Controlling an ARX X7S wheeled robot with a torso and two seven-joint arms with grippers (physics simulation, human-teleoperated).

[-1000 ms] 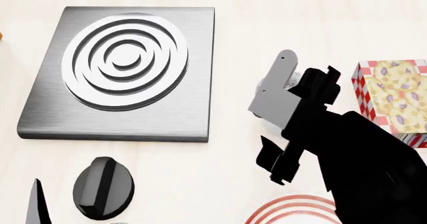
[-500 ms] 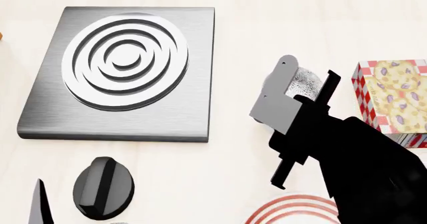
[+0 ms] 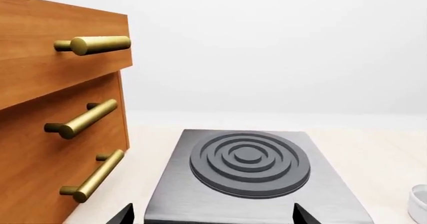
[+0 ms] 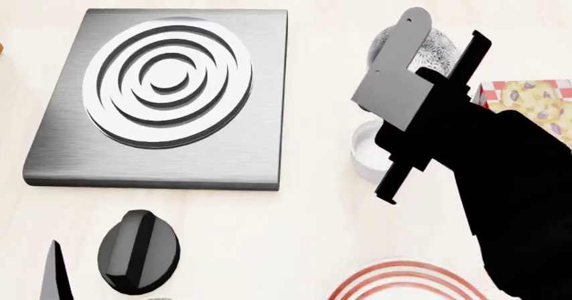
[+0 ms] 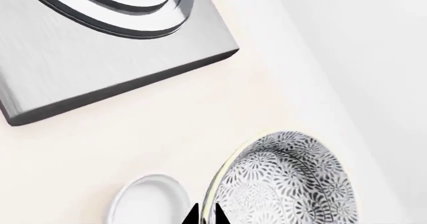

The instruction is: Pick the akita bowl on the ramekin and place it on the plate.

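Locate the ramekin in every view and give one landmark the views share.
Head view: the ramekin sits on the counter right of centre, beside the right pincer, which holds the akita bowl lifted clear of it.
Right wrist view: bottom edge, left of centre, next to the bowl.
Left wrist view: a white sliver at the lower right edge, probably the ramekin.
Shared landmark: the grey burner plate with concentric rings.

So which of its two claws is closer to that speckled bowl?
The right. The right gripper pinches the akita bowl's rim, lifted above the ramekin. The left gripper is far off, near the black knob.
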